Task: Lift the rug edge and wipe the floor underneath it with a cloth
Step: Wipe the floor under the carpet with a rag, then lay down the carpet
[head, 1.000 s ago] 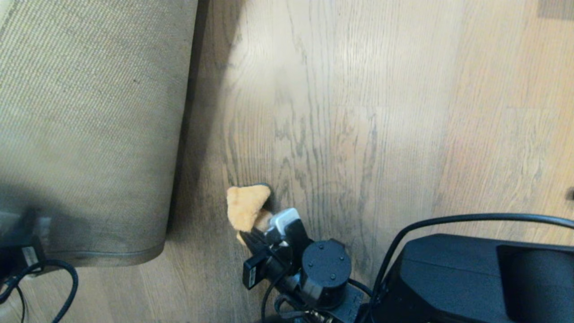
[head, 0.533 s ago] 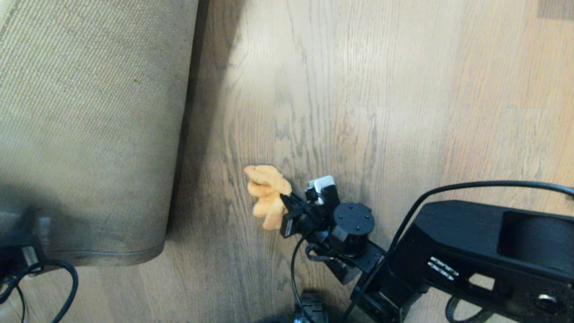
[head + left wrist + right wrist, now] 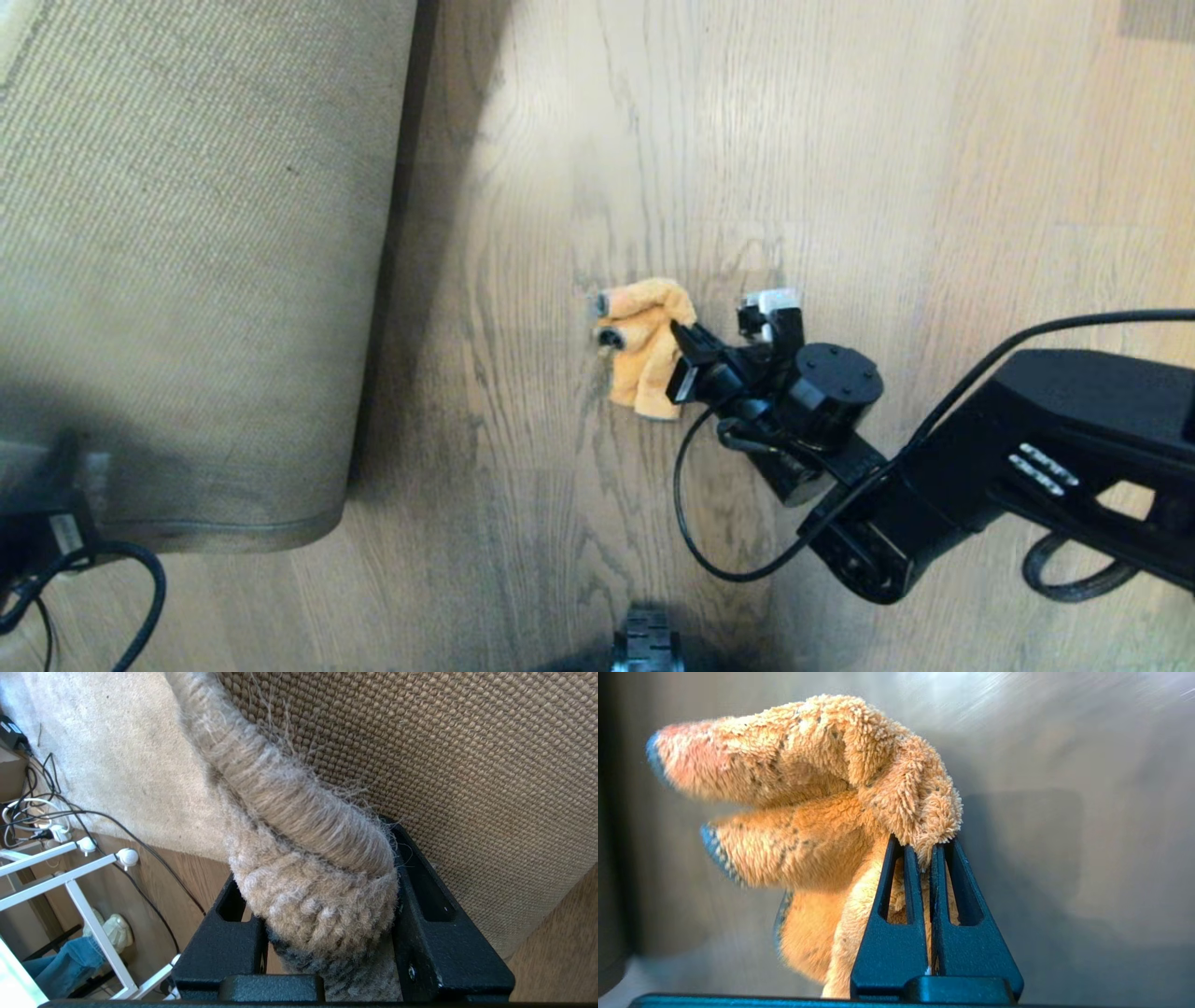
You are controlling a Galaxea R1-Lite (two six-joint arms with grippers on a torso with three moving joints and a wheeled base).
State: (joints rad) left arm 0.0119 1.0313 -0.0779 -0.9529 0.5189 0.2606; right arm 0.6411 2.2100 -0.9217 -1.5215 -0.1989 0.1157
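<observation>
Closest to me, at about 7 o'clock in the head view, there's a tangle of black cable (image 3: 140, 597) and a dark blurry bit of the left arm. The wrist camera shows more: the left gripper (image 3: 327, 933) is clamped on the rug edge (image 3: 303, 826), jaws partway apart with the thick fuzzy bound border wedged between them. The coarse tan woven backing (image 3: 467, 765) faces the camera, so the corner is folded up and over. Off to one side in that view are a white metal frame (image 3: 70, 877) and more loose wires (image 3: 32, 807).

At 6 o'clock a small black ribbed part (image 3: 646, 644) pokes in at the frame's edge.

Moving out, the right arm (image 3: 1027, 467) comes in from 4 o'clock and reaches toward the middle. The right gripper (image 3: 686, 359) is pinched fully closed on the cloth (image 3: 644, 345), an orange fluffy microfibre thing with grey edging, bunched into lumpy folds that stick out past the fingertips (image 3: 920, 858). It's near dead centre, over the bare floor (image 3: 840, 140), well apart from the rug. Can't tell if it's actually touching the planks.

The upturned rug (image 3: 187, 261) fills everything from 8 to 11 o'clock, casting a shadow strip on the wood beside it.
</observation>
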